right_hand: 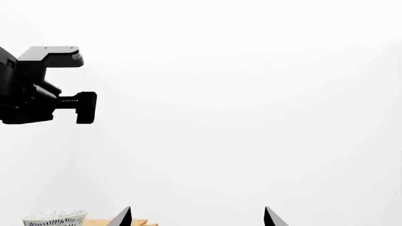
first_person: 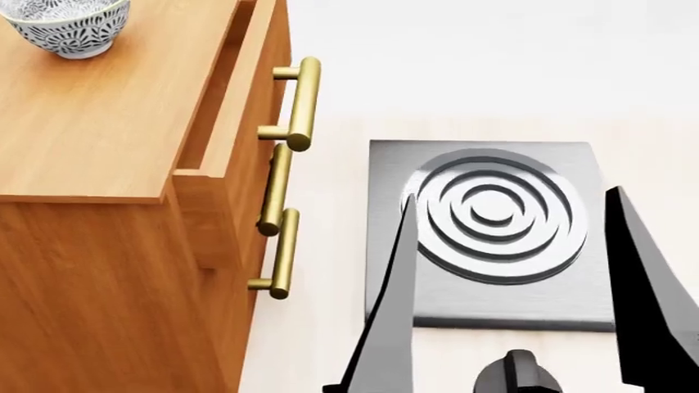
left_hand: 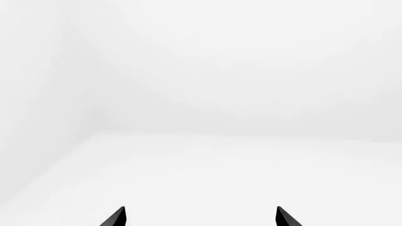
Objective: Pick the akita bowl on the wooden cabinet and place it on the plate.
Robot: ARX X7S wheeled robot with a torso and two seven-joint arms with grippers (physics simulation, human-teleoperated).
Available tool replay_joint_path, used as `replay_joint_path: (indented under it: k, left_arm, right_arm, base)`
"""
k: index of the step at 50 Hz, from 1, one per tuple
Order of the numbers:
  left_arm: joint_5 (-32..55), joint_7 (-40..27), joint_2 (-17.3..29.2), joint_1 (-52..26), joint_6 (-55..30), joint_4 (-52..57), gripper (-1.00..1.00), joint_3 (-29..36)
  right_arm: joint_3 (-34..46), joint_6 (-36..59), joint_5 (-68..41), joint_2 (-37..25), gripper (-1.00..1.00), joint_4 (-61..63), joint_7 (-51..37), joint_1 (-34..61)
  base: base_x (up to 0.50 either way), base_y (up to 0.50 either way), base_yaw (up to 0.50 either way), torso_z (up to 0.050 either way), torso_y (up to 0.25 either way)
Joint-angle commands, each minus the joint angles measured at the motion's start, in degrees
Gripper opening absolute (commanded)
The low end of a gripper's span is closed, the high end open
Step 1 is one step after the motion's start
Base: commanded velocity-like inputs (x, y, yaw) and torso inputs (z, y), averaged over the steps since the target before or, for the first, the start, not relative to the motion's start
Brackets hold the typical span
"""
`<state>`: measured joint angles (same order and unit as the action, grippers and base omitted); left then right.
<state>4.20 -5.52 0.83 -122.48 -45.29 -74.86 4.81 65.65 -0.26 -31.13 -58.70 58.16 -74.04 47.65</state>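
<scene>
Below us a grey square stove with ring-shaped burner lies flat on the pale floor, just beside the tall orange-brown wooden cabinet with brass-gold bar handles; its top drawer stands slightly pulled out. The room is plain white.

The small white akita bowl with dark floral pattern sits on the cabinet top at its far corner, well apart from our right end effector, whose black fingers are spread wide above the stove. Our left end effector faces bare white walls, its tips likewise apart and empty.
</scene>
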Motion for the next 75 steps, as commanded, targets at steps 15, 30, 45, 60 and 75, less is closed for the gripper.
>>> replay_joint_path:
  k: [15,30,45,60,75]
  left_arm:
    - [-4.1,0.8,0.3,-1.5,-2.2,-0.1,1.0,-2.1]
    - [-4.2,2.2,0.8,-2.2,-3.9,-0.1,1.0,0.6]
    - [-4.6,5.1,1.4,-2.6,-13.9,-0.1,1.0,5.1]
    - [-4.2,6.8,1.4,-4.4,-20.6,-0.1,1.0,7.4]
    - [-4.0,12.1,0.8,-4.7,-29.9,-0.1,1.0,10.0]
  right_arm:
    - [0.5,-0.4,0.1,0.3,1.0,-0.5,0.4,0.0]
    - [0.8,-0.3,0.0,0.5,1.0,-0.6,0.4,0.4]
    - [1.3,-0.3,0.0,0.7,1.0,-0.8,0.4,0.7]
    - [1.7,-1.0,0.1,1.0,1.0,-1.4,0.8,0.5]
    - [1.8,-0.8,0.0,0.9,1.0,-1.3,0.6,0.8]
  base:
    - [0.0,0.0,0.0,0.001,-0.236]
    - [0.0,0.0,0.0,0.0,0.0]
    - [0.0,0.0,0.0,0.0,0.0]
    - [0.0,0.0,0.0,0.0,0.0]
    - [0.0,0.0,0.0,0.0,0.0]
